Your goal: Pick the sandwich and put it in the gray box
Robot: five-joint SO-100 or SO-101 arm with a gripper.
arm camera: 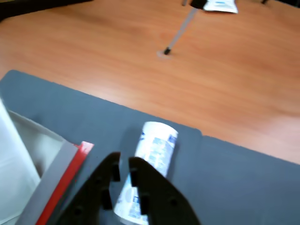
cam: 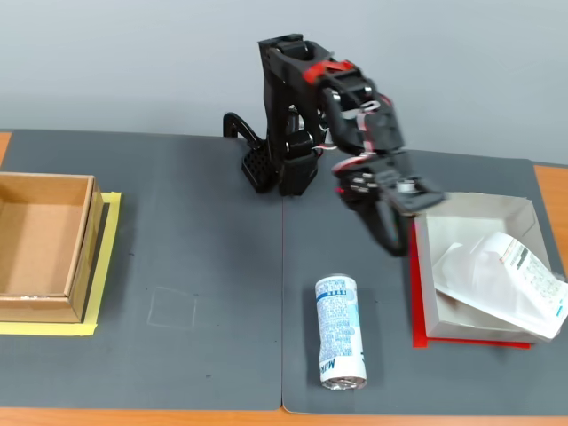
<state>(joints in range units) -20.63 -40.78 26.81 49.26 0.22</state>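
Looks like we're basically done here: the sandwich (cam: pixel 506 271) is lying tilted inside the gray box (cam: pixel 475 206), one end propped over the right wall in the fixed view. Our gripper (cam: pixel 390 241) hangs empty with its jaws nearly together, just left of the box, above the mat. The can (cam: pixel 340 331) lies near below it, and the brown box (cam: pixel 46 244) is well apart, so there's plenty of open worktop for pulling back.

Gripper (arm camera: pixel 124 174) nearly closed; empty.

Bright, even light with faint shadows; the wrist view is soft and blurred, the fixed view sharp.
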